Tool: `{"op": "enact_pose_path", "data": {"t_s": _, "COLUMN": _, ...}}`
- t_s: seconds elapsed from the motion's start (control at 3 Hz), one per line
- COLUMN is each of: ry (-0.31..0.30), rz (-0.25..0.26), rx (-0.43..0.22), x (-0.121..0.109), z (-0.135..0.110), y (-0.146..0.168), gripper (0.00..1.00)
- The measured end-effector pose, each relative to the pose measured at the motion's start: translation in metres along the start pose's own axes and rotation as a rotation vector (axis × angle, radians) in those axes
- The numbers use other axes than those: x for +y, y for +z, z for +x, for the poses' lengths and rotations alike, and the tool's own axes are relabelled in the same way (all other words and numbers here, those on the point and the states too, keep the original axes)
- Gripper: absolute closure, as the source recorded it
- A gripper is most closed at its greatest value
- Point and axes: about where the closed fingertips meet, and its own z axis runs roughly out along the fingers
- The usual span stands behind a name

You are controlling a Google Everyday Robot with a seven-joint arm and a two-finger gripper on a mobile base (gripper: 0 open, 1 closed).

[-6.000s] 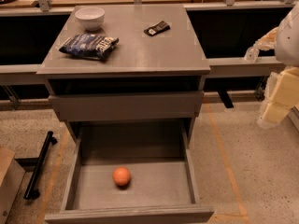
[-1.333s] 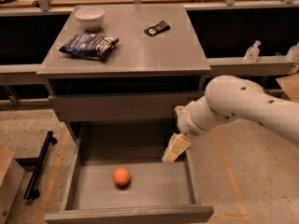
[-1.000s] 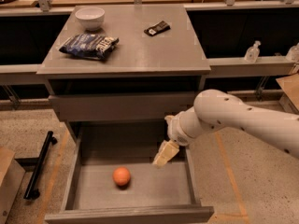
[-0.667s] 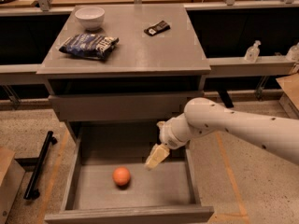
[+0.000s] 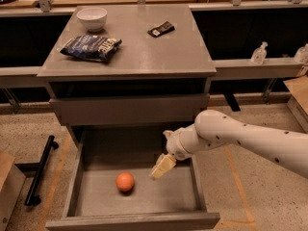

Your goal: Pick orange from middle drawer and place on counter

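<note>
The gripper (image 5: 162, 166) hangs at lower center over the open middle drawer (image 5: 159, 199); it is spread wide. The orange (image 5: 125, 181) lies near, to its left, on the drawer floor, below the counter (image 5: 144, 52).

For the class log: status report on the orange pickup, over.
Gripper over open drawer, right of orange, not touching. Orange on drawer floor. Nothing between them.

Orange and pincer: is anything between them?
No. The camera view shows only bare floor of the middle drawer between the orange and the pincer hanging to its right.
</note>
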Motion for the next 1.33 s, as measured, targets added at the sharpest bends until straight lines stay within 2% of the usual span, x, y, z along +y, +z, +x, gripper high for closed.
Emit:
{"op": "enact_pose_path", "data": {"t_s": 0.33, "ry": -0.022, "rz": -0.004, "rx": -0.050, "x": 0.002, "z": 0.002, "y": 0.030, "gripper": 0.00}}
{"op": "enact_pose_path", "data": {"t_s": 0.67, "ry": -0.039, "rz": -0.037, "rx": -0.082, "x": 0.003, "z": 0.003, "y": 0.068, "gripper": 0.00}}
{"op": "enact_pose_path", "data": {"t_s": 1.33, "ry": -0.054, "rz": -0.145, "rx": -0.096, "x": 0.014, "z": 0.001, "y": 0.146, "gripper": 0.00}}
